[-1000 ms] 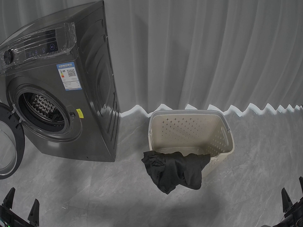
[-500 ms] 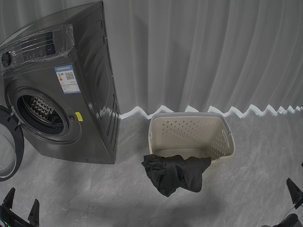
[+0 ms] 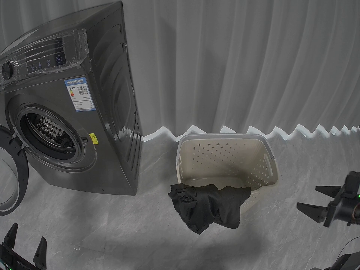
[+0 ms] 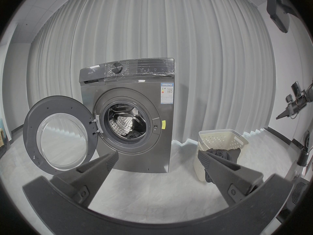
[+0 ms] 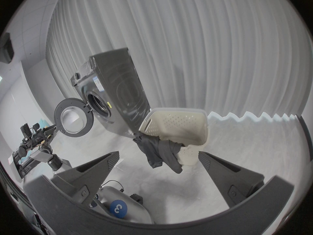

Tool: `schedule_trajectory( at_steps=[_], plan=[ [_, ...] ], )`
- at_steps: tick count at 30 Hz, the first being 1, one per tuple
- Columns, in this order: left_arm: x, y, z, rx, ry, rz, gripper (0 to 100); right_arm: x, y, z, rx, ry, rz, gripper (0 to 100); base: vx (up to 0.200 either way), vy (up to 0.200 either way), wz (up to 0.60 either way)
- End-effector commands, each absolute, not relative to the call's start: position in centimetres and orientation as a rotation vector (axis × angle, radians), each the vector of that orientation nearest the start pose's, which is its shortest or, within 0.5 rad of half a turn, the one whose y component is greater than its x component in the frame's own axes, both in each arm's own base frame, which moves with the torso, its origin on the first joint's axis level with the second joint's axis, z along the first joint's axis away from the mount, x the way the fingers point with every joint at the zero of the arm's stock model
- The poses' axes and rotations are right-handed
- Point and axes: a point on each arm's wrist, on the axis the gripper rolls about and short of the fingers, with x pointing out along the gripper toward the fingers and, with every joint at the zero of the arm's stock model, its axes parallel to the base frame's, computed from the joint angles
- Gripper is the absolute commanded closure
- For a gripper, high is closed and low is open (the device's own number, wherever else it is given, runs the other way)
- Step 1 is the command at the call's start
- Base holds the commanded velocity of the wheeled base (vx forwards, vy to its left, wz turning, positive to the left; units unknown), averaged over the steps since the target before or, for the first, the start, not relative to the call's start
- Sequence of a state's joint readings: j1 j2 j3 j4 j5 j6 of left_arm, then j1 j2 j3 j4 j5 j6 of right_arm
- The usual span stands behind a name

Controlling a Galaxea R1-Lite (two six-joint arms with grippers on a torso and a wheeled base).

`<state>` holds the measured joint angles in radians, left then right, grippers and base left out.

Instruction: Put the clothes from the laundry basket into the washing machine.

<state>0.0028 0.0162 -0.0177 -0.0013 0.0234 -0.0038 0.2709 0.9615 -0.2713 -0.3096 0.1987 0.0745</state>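
Head view takes in the washing machine (image 3: 75,105) on the robot's left, its round door (image 3: 11,169) swung wide and the drum mouth (image 3: 50,132) facing the room, with a dark bundle (image 4: 133,134) lying low inside. Well to the right of it the laundry basket (image 3: 225,136) sits on the floor (image 3: 112,225). A dark garment (image 3: 206,205) hangs over the basket's near rim, with most of the cloth spilling down the outside wall. The right gripper (image 3: 308,197) hovers off to the basket's right, jaws spread wide with nothing in them. The left gripper (image 3: 28,232) sits low on the door's side, likewise wide open and empty.

From where I stand, the step in hand looks like fetching that garment. I'd bring the right gripper in over the rim and pinch the bunched cloth at the top of the fold rather than a trailing edge. Then I'd lift straight up so the hem comes free without dragging the light basket along.
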Motion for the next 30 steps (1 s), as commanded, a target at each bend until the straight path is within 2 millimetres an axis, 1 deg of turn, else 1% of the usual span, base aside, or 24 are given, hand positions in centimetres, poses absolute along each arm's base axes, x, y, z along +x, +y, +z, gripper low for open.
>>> schedule_trajectory(
  at_steps=[1,3,4,7,9,10,14,17,23,27,30],
  plan=[
    [-2.3,0.0,7.6,-0.005,-0.002,0.026,0,17.0,6.8,11.4,0.047,0.637,0.498,0,0.000,0.000,0.00],
    [-2.3,0.0,7.6,-0.005,-0.002,0.026,0,17.5,7.2,11.0,0.039,0.649,0.487,0,0.000,0.000,0.00],
    [-2.3,0.0,7.6,-0.003,-0.002,0.028,0,18.5,7.9,10.6,0.030,0.660,0.487,0,0.000,0.000,0.00],
    [-2.3,0.0,7.6,-0.005,-0.002,0.028,0,20.1,9.1,9.8,0.048,0.680,0.492,0,0.000,0.000,0.00],
    [-2.3,0.0,7.6,-0.005,-0.002,0.028,0,20.5,9.5,9.5,0.054,0.686,0.494,0,0.000,0.000,0.00],
    [-2.3,0.0,7.6,-0.005,-0.003,0.028,0,21.5,10.2,8.8,0.060,0.697,0.497,0,0.000,0.000,0.00],
    [-2.3,0.0,7.6,-0.005,-0.002,0.028,0,23.4,11.0,7.0,0.056,0.706,0.484,0,0.000,0.000,0.00],
    [-2.3,0.0,7.6,-0.005,-0.002,0.028,0,25.3,11.6,5.2,0.035,0.671,0.407,0,0.000,0.000,0.00],
    [-2.3,0.0,7.6,-0.005,-0.002,0.028,0,27.4,12.5,2.3,0.011,0.675,0.343,0,0.000,0.000,0.00],
    [-2.3,0.0,7.6,-0.003,-0.002,0.028,0,28.6,13.0,1.1,-0.003,0.681,0.310,0,0.000,0.000,0.00],
    [-2.3,0.0,7.6,-0.003,-0.002,0.028,0,29.6,13.6,0.6,-0.009,0.665,0.301,0,0.000,0.000,0.00]
  ],
)
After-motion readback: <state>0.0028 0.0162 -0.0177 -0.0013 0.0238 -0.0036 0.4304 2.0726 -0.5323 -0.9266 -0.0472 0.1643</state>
